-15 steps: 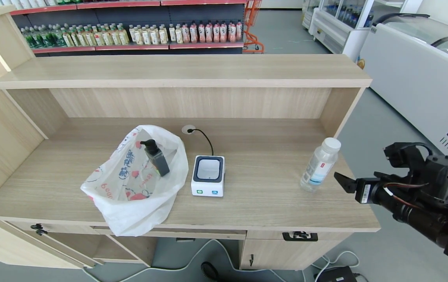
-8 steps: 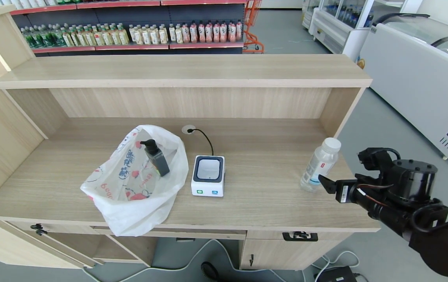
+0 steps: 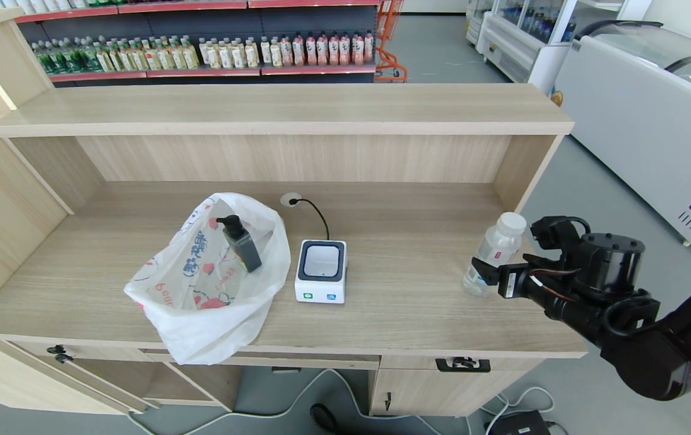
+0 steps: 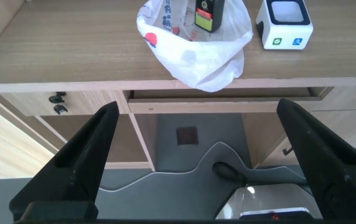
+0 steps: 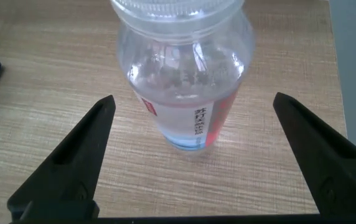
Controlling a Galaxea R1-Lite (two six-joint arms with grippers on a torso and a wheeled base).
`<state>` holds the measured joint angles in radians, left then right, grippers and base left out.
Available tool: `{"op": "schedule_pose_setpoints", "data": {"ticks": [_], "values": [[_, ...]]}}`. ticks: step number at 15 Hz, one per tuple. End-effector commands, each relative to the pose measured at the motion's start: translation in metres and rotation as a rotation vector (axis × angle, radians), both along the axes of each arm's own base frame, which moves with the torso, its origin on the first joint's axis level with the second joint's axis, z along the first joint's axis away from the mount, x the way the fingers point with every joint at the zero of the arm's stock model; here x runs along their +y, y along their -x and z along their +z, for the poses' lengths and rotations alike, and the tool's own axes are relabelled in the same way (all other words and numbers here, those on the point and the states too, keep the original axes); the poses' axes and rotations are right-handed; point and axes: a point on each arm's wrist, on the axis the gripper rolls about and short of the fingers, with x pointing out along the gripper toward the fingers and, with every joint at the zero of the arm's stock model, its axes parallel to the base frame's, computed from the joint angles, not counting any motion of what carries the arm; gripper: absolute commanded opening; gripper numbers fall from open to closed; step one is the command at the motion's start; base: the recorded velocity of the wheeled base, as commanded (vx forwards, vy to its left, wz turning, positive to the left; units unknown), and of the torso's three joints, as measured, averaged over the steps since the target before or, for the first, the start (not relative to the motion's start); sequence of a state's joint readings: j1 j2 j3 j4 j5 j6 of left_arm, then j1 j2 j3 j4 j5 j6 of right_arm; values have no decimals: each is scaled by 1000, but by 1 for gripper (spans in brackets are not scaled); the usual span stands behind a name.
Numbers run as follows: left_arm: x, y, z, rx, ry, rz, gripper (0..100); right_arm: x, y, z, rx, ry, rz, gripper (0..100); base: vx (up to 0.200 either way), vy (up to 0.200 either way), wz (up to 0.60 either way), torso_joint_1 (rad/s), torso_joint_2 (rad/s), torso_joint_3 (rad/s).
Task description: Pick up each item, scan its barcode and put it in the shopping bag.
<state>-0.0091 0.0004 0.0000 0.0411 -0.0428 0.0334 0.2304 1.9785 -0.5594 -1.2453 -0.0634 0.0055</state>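
We have the water bottle [image 3: 495,254] standing upright on the worktop [image 3: 406,302], well to the right of the scanner [image 3: 321,270]. The right gripper [image 5: 193,104] is level with the bottle's lower half, its fingers spread wide on either side and not touching it. We judge the step in hand to be the grasp. To do it well, we should bring the bottle's body deep between the fingers, keep them level, and close on the labelled middle rather than the cap. The thin clear wall will likely give, so a gentle squeeze suits. The shopping bag [image 3: 212,284], just left of the scanner, already holds a dark pump bottle [image 3: 240,243]. The left gripper [image 4: 196,112] hangs above and in front of the scanner, fingers open and holding nothing.
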Motion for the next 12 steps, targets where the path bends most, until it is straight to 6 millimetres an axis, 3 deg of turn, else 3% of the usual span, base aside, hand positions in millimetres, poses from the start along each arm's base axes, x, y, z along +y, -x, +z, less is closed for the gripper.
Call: {"op": "schedule_pose_setpoints", "data": {"ticks": [1,12], "values": [[0,0,0,0,0,0,100,2,-7,-5,2,15,4,100,0,0,0,0,0,0],[0,0,0,0,0,0,100,10,-43,-18,-82,71,116,100,0,0,0,0,0,0]]}}
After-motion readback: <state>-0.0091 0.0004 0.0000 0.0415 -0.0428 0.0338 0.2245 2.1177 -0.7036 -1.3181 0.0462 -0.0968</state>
